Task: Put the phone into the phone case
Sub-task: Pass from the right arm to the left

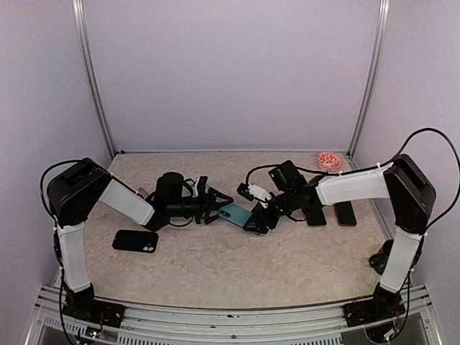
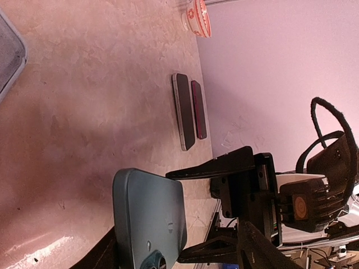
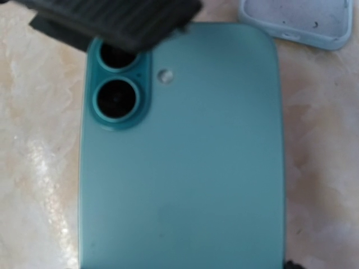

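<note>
Right fingers grip the phone across its width, likely for transfer; left fingers sit at its camera end, closure indeterminate.

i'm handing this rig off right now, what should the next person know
Left fingers: open at the teal phone, at its camera end, no clear grip.
Right fingers: shut on the phone's long edges, holding it up.
Light blue case: empty, open side up on the table.
Done: phone picked up.
Left: seat it in the case.
</note>
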Controlling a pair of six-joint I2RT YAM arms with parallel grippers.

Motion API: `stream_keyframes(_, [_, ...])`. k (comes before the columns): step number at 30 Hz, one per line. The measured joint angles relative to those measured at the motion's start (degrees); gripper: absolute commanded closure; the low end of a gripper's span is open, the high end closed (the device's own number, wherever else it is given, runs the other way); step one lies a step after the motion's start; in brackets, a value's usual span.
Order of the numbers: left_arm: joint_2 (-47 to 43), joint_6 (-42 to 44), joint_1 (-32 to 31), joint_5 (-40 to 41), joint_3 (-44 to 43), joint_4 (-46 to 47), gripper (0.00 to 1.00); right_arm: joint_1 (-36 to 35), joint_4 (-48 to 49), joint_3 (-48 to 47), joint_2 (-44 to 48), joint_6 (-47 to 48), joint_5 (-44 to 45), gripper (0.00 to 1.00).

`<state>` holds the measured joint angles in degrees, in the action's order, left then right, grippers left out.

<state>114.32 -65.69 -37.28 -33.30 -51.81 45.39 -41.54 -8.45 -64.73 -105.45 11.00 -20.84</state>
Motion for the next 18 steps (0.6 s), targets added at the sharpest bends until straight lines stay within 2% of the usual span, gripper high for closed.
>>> stream_keyframes(6, [0.61, -1.36, 0.02, -0.48, 0.0, 1.42, 0.49, -0.02, 0.02, 0.0, 0.0, 0.15, 0.02, 0.33])
stream_keyframes(18, [0.9, -1.92, 0.09, -0.35, 0.0, 1.62, 0.84, -0.04, 0.17, 0.0, 0.04, 0.33, 0.13, 0.33])
